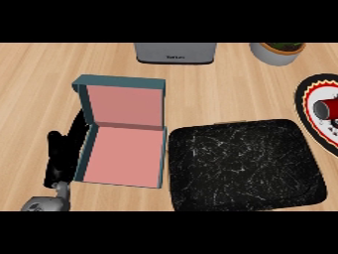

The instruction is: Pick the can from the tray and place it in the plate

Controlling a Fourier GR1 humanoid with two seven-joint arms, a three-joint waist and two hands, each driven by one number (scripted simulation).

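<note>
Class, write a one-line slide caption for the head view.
Red can lying on its side on the patterned round plate, black marbled tray bare, left hand beside pink-lined box.

No readable text anywhere; only a faint, illegible mark on the grey appliance (176, 52) at top.

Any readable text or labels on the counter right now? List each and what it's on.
Grey appliance at the counter's far edge: a small dark mark on its front, too blurred to read.
Red can on the plate: no readable label.
Nothing else carries text.
</note>
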